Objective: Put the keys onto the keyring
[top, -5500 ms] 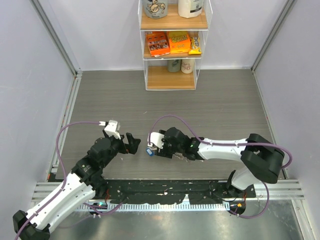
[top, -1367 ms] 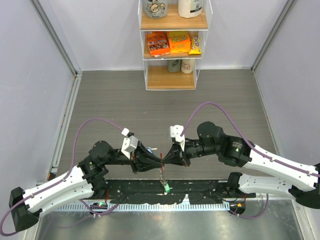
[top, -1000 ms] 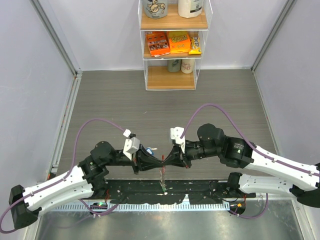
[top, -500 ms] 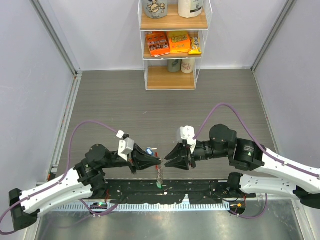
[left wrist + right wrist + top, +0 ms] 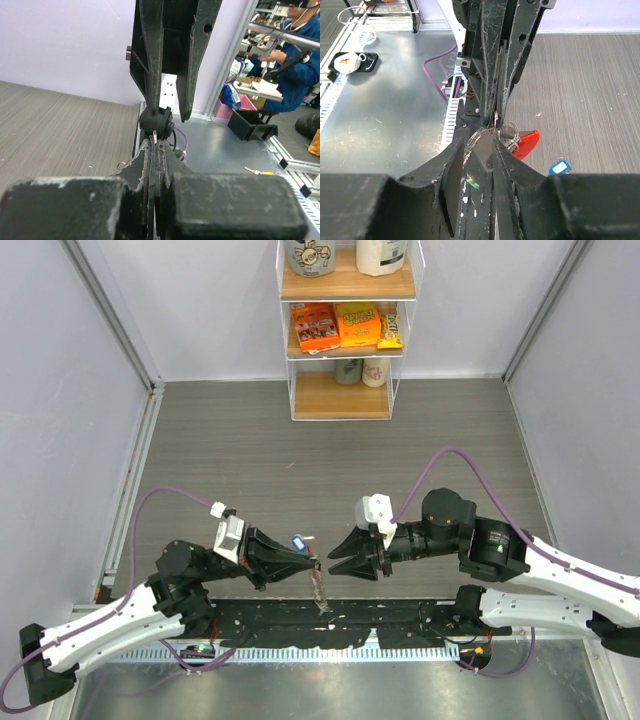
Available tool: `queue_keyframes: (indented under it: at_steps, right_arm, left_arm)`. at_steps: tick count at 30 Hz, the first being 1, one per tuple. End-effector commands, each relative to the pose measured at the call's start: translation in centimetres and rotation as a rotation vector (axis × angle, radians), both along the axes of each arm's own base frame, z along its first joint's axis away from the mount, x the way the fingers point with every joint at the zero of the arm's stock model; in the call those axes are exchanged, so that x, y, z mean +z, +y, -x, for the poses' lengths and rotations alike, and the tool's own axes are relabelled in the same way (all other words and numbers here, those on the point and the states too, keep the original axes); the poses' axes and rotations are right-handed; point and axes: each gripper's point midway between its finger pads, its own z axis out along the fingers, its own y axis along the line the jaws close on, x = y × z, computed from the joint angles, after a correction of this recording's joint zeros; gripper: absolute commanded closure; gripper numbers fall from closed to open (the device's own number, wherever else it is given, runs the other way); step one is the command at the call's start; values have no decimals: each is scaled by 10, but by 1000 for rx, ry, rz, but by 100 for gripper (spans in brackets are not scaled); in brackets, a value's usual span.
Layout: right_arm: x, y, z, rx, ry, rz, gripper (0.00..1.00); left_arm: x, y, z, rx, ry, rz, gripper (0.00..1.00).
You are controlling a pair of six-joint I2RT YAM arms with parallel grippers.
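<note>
The keyring is dangling off the tip of the left gripper. Its fingers are squeezed tight on the thin metal ring, and the red fob hangs off the ring. The right gripper sits tip to tip with it, just beside but not touching, fingers a bit spread with nothing in them. The blue key lies on the table right by the left fingers, off the ring.
</note>
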Motion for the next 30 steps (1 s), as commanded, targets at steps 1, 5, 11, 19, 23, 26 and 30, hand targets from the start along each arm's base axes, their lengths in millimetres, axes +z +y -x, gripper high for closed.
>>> queue_keyframes:
  at_steps: [1,5,11,19,23,26,30]
  right_arm:
    - [17,5,5,45,-76,-58,65]
    - [19,12,8,68,-101,-67,66]
    - [23,19,5,48,-128,-65,67]
    - [36,22,4,27,-149,-109,68]
    - [43,25,4,26,-156,-124,70]
    - [44,27,5,32,-160,-126,70]
    - [43,31,5,33,-162,-122,71]
  left_arm:
    - [35,11,5,-7,-10,168,100]
    - [38,11,7,-17,-1,193,100]
    - [42,13,7,-23,12,230,100]
    - [46,18,11,-32,8,260,100]
    - [47,19,12,-33,8,267,100]
    - [48,20,11,-25,10,276,100]
    - [50,22,11,-20,10,286,100]
